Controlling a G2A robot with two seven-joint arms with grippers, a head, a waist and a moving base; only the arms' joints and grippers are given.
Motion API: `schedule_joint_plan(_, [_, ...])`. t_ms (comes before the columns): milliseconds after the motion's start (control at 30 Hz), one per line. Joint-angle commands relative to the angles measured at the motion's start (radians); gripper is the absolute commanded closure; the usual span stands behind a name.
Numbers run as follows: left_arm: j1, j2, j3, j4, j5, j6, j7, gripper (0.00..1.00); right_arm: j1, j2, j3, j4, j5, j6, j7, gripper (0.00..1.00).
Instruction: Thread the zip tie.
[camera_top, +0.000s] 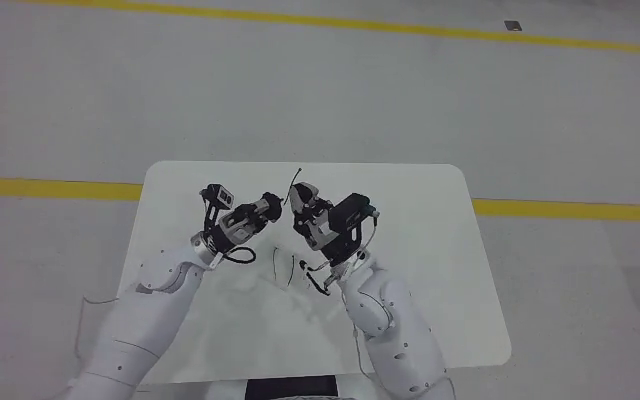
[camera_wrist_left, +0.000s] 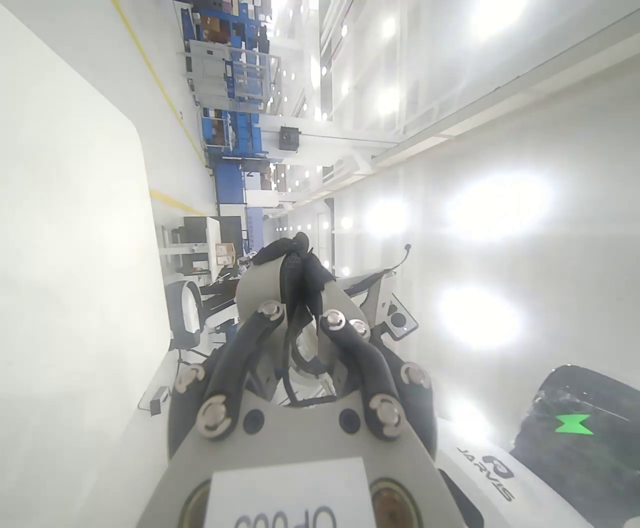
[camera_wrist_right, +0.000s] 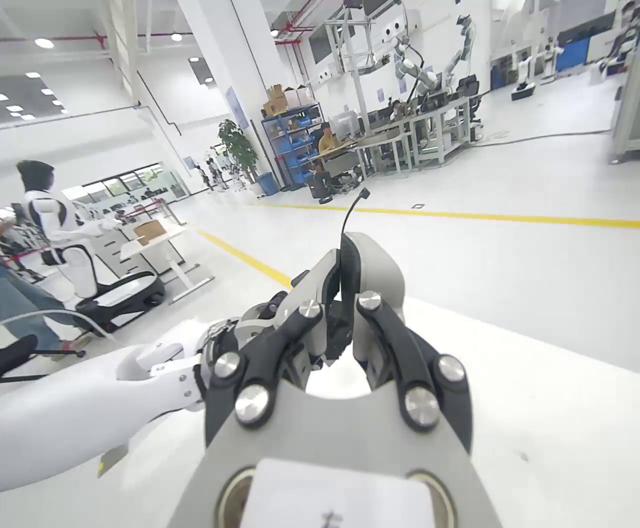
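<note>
On the near part of the white rounded-corner counter (camera_top: 430, 200) lie two thin dark strips (camera_top: 275, 262), close together. They may be spare ties, but they are too small to tell. Above and just beyond them the two end effectors meet over the middle of the counter, just beside each other. The left end effector (camera_wrist_left: 298, 250) has its fingers drawn together, and I cannot make out whether anything is pinched between the black pads. The right end effector (camera_wrist_right: 345, 270) is clamped on the one slim black plastic zip tie (camera_wrist_right: 345, 226). The strap runs up out of its fingers and curves toward the far side, ending in the small square head in free air. Judging by that bend, the tie is very light, springy rather than stiff, and smooth enough to slip or twist in a loose pinch. It probably handles best gripped flat across the strap close to the end being fed, so the short free length does not flex away from the head's slot. In all: one held tie, two strips, two end effectors, one counter.
</note>
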Motion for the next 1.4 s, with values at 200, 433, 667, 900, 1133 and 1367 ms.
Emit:
schedule_joint_plan(200, [0.01, -0.018, -0.011, -0.016, 0.064, 0.0, 0.053, 1.0, 0.004, 0.01, 0.002, 0.018, -0.129, 0.043, -0.103, 1.0])
schedule_joint_plan(433, [0.01, -0.018, -0.011, -0.016, 0.064, 0.0, 0.053, 1.0, 0.004, 0.01, 0.002, 0.018, -0.129, 0.043, -0.103, 1.0])
schedule_joint_plan(667, [0.03, -0.016, -0.007, -0.037, 0.111, 0.0, 0.061, 1.0, 0.004, 0.01, 0.002, 0.018, -0.129, 0.043, -0.103, 1.0])
schedule_joint_plan(900, [0.056, -0.034, -0.051, -0.07, 0.135, 0.0, 0.042, 1.0, 0.004, 0.01, 0.002, 0.018, -0.129, 0.043, -0.103, 1.0])
schedule_joint_plan(1133, [0.061, -0.036, -0.054, -0.06, 0.162, 0.0, 0.036, 1.0, 0.004, 0.01, 0.002, 0.018, -0.129, 0.043, -0.103, 1.0])
schedule_joint_plan(1367, [0.061, -0.036, -0.054, -0.06, 0.162, 0.0, 0.036, 1.0, 0.004, 0.01, 0.002, 0.018, -0.129, 0.043, -0.103, 1.0])
